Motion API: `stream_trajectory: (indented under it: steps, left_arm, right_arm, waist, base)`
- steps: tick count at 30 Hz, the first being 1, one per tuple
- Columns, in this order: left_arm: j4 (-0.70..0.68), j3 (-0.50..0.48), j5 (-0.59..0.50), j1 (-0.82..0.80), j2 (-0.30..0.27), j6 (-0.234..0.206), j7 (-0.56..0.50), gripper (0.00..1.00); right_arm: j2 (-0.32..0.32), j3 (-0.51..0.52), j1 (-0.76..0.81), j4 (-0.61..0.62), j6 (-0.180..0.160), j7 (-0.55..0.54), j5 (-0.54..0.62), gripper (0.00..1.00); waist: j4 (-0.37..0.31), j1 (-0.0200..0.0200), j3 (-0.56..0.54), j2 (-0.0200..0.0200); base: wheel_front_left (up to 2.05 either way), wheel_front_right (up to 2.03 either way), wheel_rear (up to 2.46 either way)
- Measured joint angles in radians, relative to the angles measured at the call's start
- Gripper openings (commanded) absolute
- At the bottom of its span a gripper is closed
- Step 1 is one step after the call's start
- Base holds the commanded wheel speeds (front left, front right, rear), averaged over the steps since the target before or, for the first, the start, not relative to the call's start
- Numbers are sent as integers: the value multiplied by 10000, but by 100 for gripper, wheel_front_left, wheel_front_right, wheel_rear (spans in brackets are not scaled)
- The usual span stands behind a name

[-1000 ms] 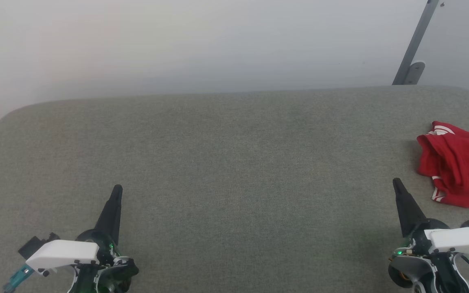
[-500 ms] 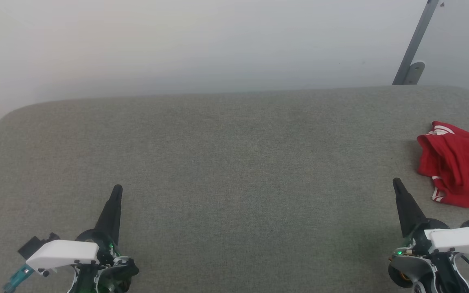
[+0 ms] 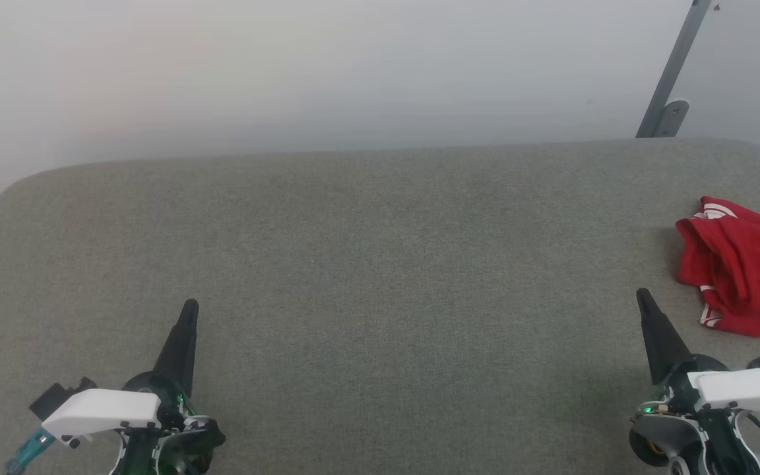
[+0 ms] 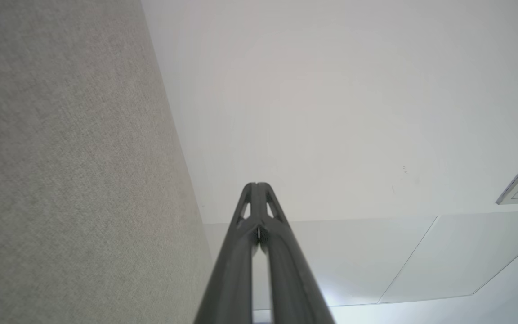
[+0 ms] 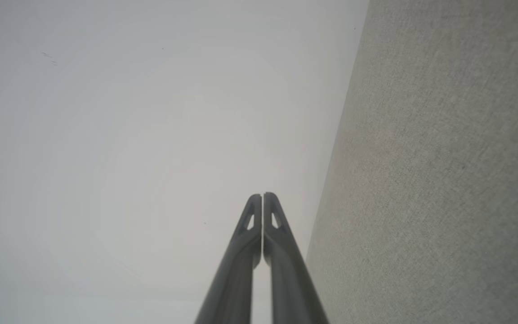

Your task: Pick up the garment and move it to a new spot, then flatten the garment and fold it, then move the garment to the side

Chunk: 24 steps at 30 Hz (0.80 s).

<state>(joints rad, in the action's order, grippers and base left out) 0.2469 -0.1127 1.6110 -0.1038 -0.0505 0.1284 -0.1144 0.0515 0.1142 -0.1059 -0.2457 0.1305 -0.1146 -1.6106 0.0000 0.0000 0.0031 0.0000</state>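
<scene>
Left end effector (image 3: 189, 307): shut tight, holding nothing
Right end effector (image 3: 643, 295): shut tight, empty too
Garment (image 3: 743, 267): bunched up, just right of your right end effector
Change: nothing moved; your task stands still

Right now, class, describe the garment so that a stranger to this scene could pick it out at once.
Start from the wide grey fabric-covered surface before the pale wall. Follow it to the right, in front of the slanted metal post. There lies the garment, crumpled: the one bright red thing, with white striped trim.
</scene>
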Motion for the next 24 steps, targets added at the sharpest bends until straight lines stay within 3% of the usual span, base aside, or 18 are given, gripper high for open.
stream_trajectory:
  steps: [24]
  left_arm:
    - [0, 0, 0, 0, 0, 0, 0, 0]
  right_arm:
    - [0, -2, -1, 0, 0, -2, 0, 0]
  waist:
    - [0, 0, 0, 0]
  base:
    - [0, 0, 0]
